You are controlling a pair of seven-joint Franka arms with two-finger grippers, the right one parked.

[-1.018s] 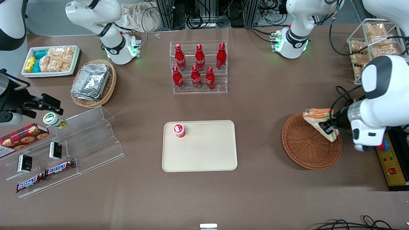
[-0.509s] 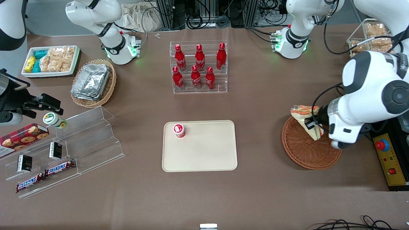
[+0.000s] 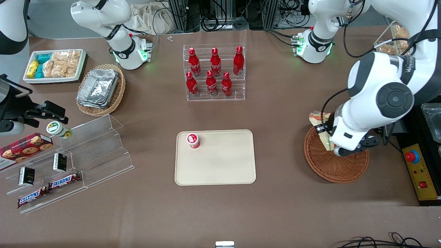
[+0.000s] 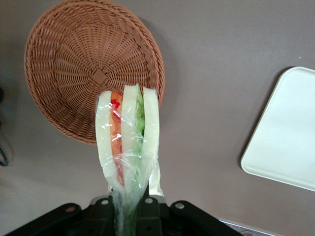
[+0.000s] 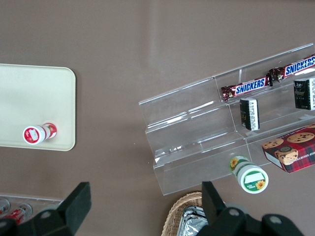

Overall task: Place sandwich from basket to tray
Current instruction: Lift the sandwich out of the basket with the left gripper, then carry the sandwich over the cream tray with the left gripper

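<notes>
My left gripper [image 3: 326, 132] is shut on the sandwich [image 3: 317, 121], a wrapped wedge of white bread with orange-red and green layers. It holds the sandwich in the air above the basket's rim nearest the tray. In the left wrist view the sandwich [image 4: 128, 132] hangs from the fingers [image 4: 147, 211] over the edge of the reddish-brown wicker basket [image 4: 74, 59]. The basket [image 3: 330, 165] has nothing in it and sits toward the working arm's end of the table. The beige tray [image 3: 220, 162] lies at the table's middle, and its corner shows in the left wrist view [image 4: 290, 137].
A small red-and-white cup [image 3: 193, 140] stands on the tray's corner. A clear rack of red bottles [image 3: 214, 72] stands farther from the camera than the tray. A control box with a red button [image 3: 418, 168] lies beside the basket.
The left arm has swung toward the tray with the sandwich, carrying it from above the basket's middle to above the rim nearest the tray.
</notes>
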